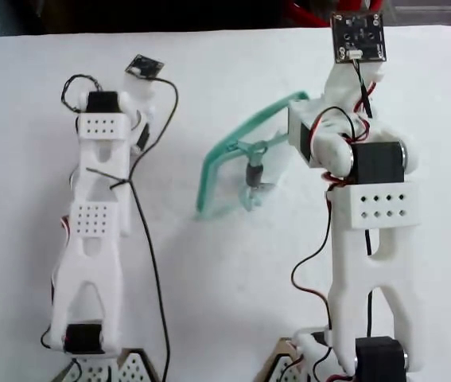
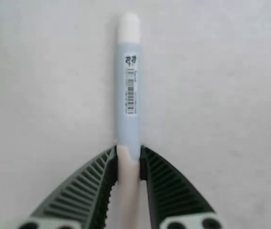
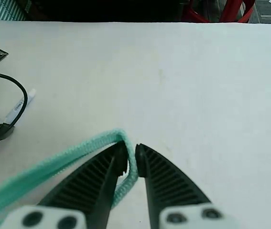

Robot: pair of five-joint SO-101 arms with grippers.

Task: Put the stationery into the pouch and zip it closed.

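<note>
A light blue pen with a white cap (image 2: 128,86) lies along the white table, and my left gripper (image 2: 128,160) is shut on its lower barrel. The pouch (image 1: 241,159) is clear with a teal zipper edge and sits at the table's middle, between the two arms. My right gripper (image 3: 130,155) is shut on a corner of that teal edge (image 3: 78,152), lifting it slightly. A small grey item (image 1: 253,171) shows through the pouch. The right wrist view also catches the pen (image 3: 20,104) beside the left arm, farther off.
A black cable (image 1: 149,239) trails from the left arm (image 1: 98,183) toward the table's front edge. The right arm (image 1: 372,207) stands just right of the pouch. Bare white table lies beyond the pouch, up to the dark far edge.
</note>
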